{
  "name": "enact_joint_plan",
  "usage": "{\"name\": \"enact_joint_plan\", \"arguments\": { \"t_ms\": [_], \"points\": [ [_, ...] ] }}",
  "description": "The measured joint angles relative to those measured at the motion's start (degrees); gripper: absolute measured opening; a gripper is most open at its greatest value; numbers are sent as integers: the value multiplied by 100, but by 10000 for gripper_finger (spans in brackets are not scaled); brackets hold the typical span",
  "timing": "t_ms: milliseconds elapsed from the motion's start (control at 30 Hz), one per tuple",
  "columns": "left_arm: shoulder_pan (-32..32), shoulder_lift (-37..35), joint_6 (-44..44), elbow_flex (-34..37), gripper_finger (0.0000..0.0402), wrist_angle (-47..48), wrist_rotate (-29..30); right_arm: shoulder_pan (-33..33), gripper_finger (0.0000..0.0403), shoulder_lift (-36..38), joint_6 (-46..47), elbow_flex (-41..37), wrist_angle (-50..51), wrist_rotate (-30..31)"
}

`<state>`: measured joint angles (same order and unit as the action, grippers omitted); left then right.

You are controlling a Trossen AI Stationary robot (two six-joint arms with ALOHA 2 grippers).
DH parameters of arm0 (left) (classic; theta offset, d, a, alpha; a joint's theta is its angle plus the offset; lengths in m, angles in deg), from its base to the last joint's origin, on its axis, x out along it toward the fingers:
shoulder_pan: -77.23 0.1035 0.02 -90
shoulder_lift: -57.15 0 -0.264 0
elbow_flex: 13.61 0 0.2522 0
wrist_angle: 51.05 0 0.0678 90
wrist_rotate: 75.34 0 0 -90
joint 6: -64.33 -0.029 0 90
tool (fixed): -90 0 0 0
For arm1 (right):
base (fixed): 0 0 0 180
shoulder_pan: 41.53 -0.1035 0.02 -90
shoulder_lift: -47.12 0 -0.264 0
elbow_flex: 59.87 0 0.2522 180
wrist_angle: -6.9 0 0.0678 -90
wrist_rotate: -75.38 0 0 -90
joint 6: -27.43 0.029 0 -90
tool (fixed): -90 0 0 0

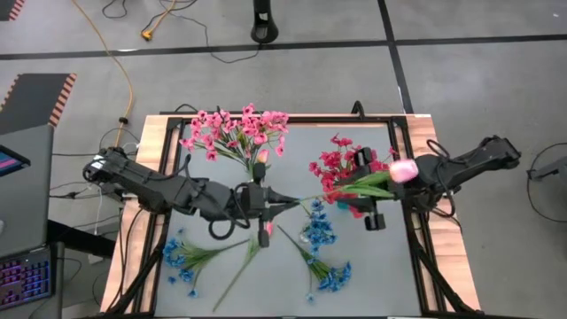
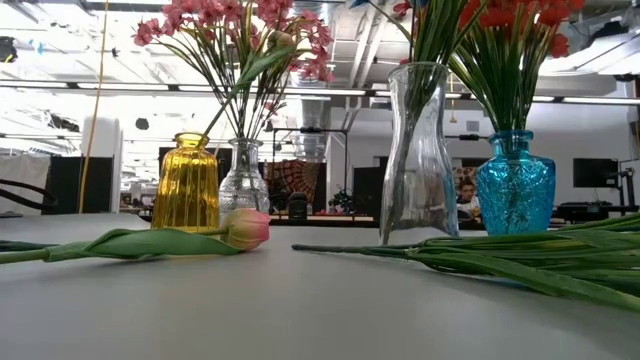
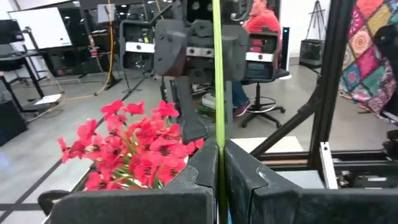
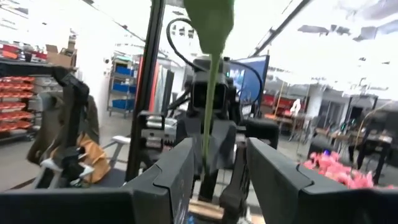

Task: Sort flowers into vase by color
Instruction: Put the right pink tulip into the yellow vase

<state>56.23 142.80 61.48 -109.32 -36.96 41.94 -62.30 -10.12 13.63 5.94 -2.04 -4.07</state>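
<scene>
Held thing: one pink tulip [image 1: 403, 168], up off the table between my two arms. It is not in any vase yet.
Long axis: the stem runs nearly level across the table. The blossom is on my right arm's side and the bare stem end on my left arm's side.
Left gripper [image 3: 219, 163]: near mid-table, jaws narrow and closed on the stem, which stands straight out from between the pads. This hand carries the flower.
Right gripper [image 4: 219, 163]: facing the left one along the same stem, closer to the blossom. Its jaws are partly open with the stem in the gap. I see space on both sides of it, so I judge this hand is not gripping.
Key relation: the pink flowers [image 1: 235, 128] stand in a vase at the far side, nearer my left arm. The red flowers [image 1: 337, 164] stand just beside my right gripper — the wrong bunch for this blossom.
Nearer arm: my left, by my reading. It also has the grip, so it would have to tip the stem end downward to enter a vase neck.
Vases: in the low view a yellow vase [image 2: 190, 185], a small clear vase [image 2: 243, 180], a tall clear vase [image 2: 418, 160] and a blue vase [image 2: 515, 185] stand in a row.
Left to sort: blue flowers [image 1: 186, 257] lie loose on the near side — and another tulip [image 2: 245, 228] lies flat on the table.
Risk: the stem is thin, and the blossom may droop once it hangs from one hand.
</scene>
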Motion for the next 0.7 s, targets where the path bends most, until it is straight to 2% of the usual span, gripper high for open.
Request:
{"name": "enact_joint_plan", "arguments": {
  "t_ms": [267, 433, 700],
  "points": [
    [71, 4, 7, 2, 0, 86, -3, 7, 177, -324, -520, 0, -1092, 0],
    [75, 4, 30, 2, 0, 152, -1, 29, 173, -405, -617, -4, -1283, -10],
    [75, 7, 102, 4, 0, 325, 28, 68, 127, -397, -615, -4, -1313, -15]
  ]
}}
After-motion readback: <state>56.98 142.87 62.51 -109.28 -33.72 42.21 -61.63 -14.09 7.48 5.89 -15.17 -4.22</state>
